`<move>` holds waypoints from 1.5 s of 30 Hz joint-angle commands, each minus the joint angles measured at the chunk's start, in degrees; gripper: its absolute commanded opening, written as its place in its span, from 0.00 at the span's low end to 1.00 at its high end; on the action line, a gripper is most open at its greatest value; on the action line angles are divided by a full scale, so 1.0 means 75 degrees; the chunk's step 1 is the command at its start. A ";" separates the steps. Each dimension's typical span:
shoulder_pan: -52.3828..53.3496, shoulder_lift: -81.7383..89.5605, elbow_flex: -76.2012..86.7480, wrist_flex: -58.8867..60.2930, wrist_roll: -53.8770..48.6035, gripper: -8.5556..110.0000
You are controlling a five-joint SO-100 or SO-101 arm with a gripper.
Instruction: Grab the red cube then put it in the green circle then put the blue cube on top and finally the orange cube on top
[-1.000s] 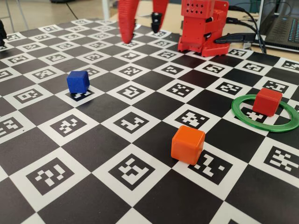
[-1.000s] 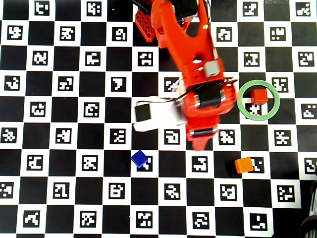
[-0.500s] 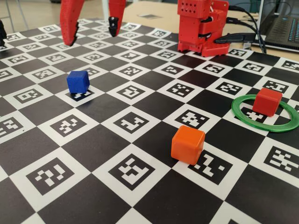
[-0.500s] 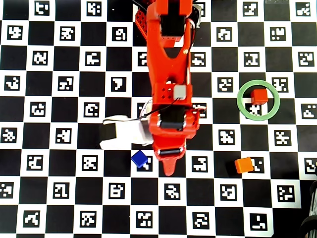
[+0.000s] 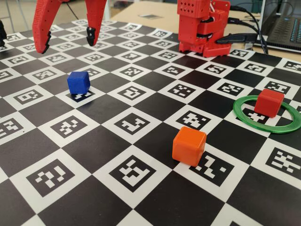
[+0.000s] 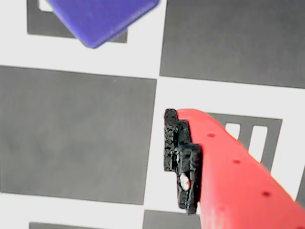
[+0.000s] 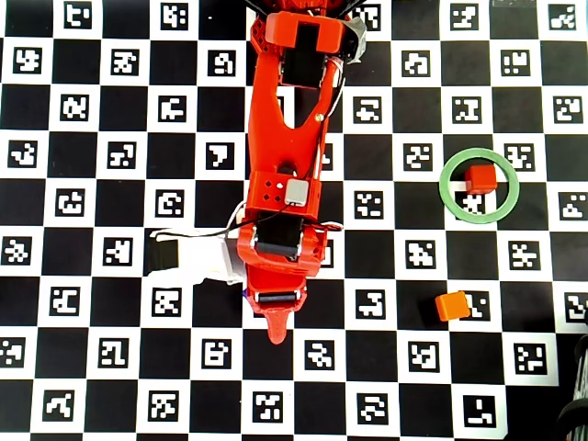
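I have swung left from the small red plastic cube (image 5: pixel 269 102), my jaws spread wide above the small deep-blue plastic cube (image 5: pixel 78 82), next to grab.

arm swung toward 9 o'clock in the overhead view, gripper (image 5: pixel 67 41) now above the blue cube (image 5: pixel 78 82), hiding it from overhead, jaws spread

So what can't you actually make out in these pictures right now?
- Small deep-blue plastic cube: hidden under the red arm in the overhead view; cut off by the top edge in the wrist view.
- End effector: the wrist view shows only one finger; the other lies outside the frame.
- Small matte red plastic cube inside the thin green plastic ring: too small overhead to tell whether they touch.
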 commanded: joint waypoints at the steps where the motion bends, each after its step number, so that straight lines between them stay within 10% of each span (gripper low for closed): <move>1: 0.0117 0.0281 0.0094 -0.0398 -0.0129 0.48; 45: 0.0422 0.0035 0.2543 -0.3105 -0.1441 0.48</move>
